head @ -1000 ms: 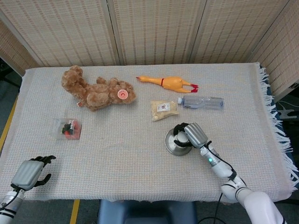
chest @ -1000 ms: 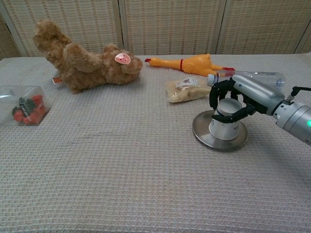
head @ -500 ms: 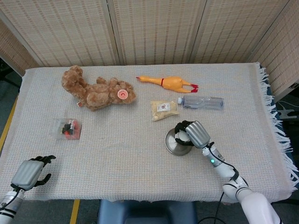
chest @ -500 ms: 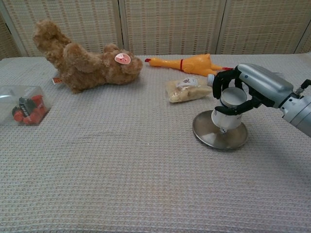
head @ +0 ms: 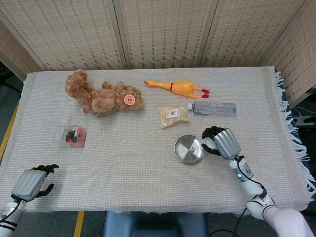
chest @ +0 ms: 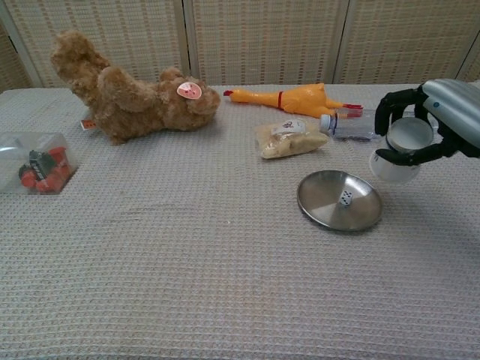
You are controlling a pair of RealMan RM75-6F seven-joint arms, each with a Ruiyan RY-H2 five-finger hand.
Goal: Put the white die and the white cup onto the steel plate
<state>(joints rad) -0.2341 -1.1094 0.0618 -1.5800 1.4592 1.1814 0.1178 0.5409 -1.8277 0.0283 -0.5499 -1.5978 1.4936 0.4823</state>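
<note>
The steel plate (chest: 319, 204) lies on the cloth right of centre, also seen as the steel plate (head: 184, 153) in the head view. A small white die (chest: 346, 198) sits inside it. My right hand (chest: 444, 118) grips the white cup (chest: 399, 150) and holds it in the air, tilted, to the right of the plate and clear of its rim. In the head view the right hand (head: 226, 143) covers most of the cup (head: 209, 146). My left hand (head: 32, 183) rests at the table's near left corner, fingers apart, holding nothing.
A brown teddy bear (head: 101, 97) lies at the back left, with a clear box of red pieces (head: 72, 136) in front of it. Behind the plate are a rubber chicken (head: 178, 87), a water bottle (head: 214, 108) and a snack bag (head: 173, 116).
My right hand has lifted the cup off the plate and carried it to the right. The die that was under the cup now shows on the plate. The left hand has not moved.
</note>
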